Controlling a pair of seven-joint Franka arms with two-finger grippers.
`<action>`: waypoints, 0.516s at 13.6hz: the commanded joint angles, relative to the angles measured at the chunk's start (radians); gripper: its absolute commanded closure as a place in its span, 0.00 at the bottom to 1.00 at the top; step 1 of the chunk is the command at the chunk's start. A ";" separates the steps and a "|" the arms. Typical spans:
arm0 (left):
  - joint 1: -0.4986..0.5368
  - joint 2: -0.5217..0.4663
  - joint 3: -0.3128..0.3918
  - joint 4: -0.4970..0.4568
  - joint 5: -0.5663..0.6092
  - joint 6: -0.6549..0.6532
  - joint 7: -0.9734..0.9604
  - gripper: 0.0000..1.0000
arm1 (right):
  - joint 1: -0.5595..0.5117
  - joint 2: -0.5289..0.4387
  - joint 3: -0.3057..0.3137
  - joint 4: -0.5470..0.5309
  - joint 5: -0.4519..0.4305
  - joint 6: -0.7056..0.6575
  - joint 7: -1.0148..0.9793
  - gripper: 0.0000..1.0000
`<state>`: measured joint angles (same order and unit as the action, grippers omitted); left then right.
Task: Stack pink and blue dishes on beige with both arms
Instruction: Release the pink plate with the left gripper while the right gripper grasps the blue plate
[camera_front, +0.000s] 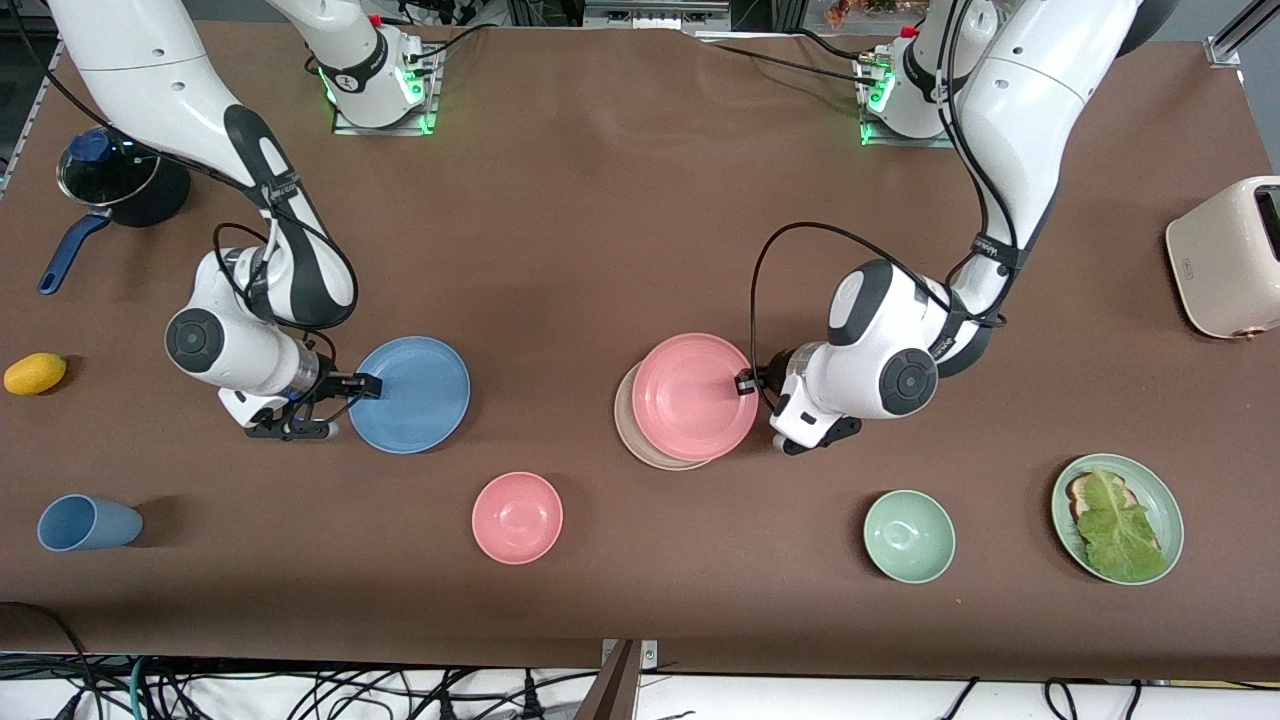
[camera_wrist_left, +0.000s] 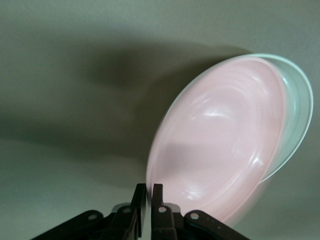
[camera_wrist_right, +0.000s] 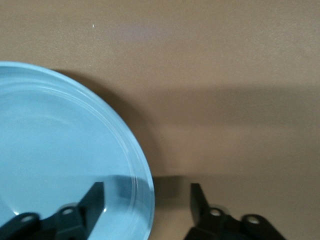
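The left gripper (camera_front: 743, 383) is clamped on the rim of the pink plate (camera_front: 693, 396), at the edge that faces the left arm's end of the counter (camera_front: 600, 220). In the left wrist view its two fingers (camera_wrist_left: 141, 202) stand nearly together with only the thin edge of the plate (camera_wrist_left: 220, 145) between them. The pink plate lies over the beige plate (camera_front: 633, 432), shifted a little off centre, so that a crescent of beige shows at the side away from the left gripper and nearer the front camera.

The right gripper (camera_front: 362, 386) is at the rim of the blue plate (camera_front: 412, 394), at the edge that faces the right arm's end of the counter. Its fingers (camera_wrist_right: 95, 200) are apart and straddle the rim: one finger lies over the blue surface (camera_wrist_right: 60, 150), the other is outside the plate over the bare counter. Whether they touch the rim I cannot tell. The blue plate lies flat on the counter, well apart from the pink and beige pair, toward the right arm's end.

Nearer the front camera than the two grippers are a blue cup (camera_front: 88, 523) on its side, a pink bowl (camera_front: 517, 517), a green bowl (camera_front: 909, 536) and a green plate (camera_front: 1160, 500) with lettuce (camera_front: 1118, 525).
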<state>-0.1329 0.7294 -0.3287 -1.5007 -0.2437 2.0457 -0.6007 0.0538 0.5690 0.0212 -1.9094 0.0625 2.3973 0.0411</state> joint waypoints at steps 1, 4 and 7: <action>-0.007 -0.004 0.010 0.051 0.052 -0.012 -0.005 0.00 | -0.006 -0.020 0.009 -0.028 0.007 0.017 0.008 0.38; 0.025 -0.033 0.011 0.056 0.092 -0.059 -0.001 0.00 | -0.006 -0.020 0.011 -0.031 0.007 0.017 0.008 0.52; 0.100 -0.060 0.010 0.056 0.141 -0.146 0.009 0.00 | -0.006 -0.020 0.016 -0.031 0.007 0.016 0.008 0.84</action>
<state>-0.0814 0.7035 -0.3136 -1.4401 -0.1409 1.9633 -0.6005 0.0538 0.5690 0.0237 -1.9118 0.0625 2.3973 0.0414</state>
